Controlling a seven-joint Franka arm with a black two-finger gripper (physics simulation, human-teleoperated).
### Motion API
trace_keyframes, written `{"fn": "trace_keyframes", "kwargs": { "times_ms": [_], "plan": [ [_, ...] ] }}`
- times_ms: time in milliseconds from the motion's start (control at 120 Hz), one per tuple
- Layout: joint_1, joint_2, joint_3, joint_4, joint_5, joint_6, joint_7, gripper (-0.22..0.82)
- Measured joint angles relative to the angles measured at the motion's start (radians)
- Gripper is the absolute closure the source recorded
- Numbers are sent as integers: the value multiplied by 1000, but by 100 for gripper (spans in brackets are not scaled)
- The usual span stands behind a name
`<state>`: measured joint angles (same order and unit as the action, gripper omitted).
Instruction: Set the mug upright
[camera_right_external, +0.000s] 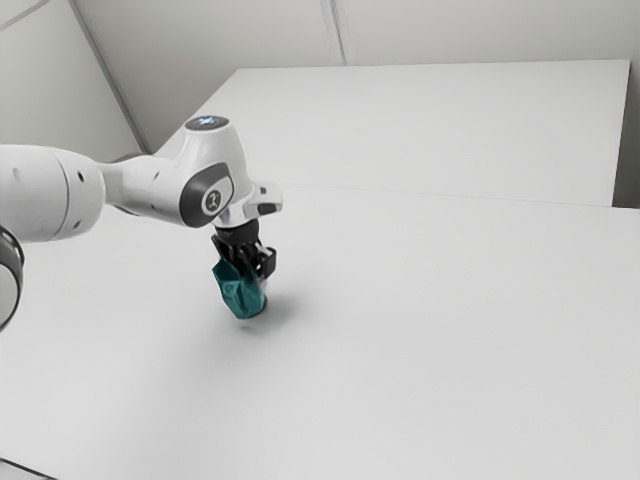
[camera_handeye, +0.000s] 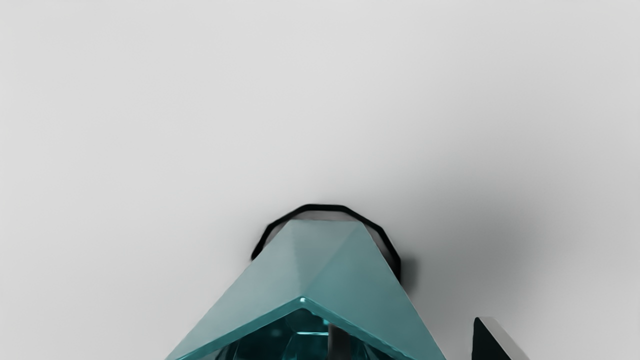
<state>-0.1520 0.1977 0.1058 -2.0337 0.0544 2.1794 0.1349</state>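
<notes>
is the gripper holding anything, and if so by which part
It can't be told for sure: the gripper is at the open, rimmed end of the mug, but neither view shows a clear grip.

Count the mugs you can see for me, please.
1. The teal mug is at the gripper, below the hand in the exterior view, with one finger inside its opening and the other outside. Another could be hidden behind the arm.
</notes>
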Motion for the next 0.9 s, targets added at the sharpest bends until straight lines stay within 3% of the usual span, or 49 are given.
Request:
{"fn": "trace_keyframes", "kwargs": {
  "times_ms": [392, 508, 633, 767, 900],
  "plan": [
    [-13, -81, -1, 62, -1, -41, 0, 24],
    [-16, -65, -4, 220, 2, -109, 0, 15],
    [17, 38, -11, 468, -11, -250, -7, 8],
    [141, 199, -144, 726, -25, -407, -15, 4],
    [171, 222, -171, 780, -28, -520, -24, 2]
  ]
}}
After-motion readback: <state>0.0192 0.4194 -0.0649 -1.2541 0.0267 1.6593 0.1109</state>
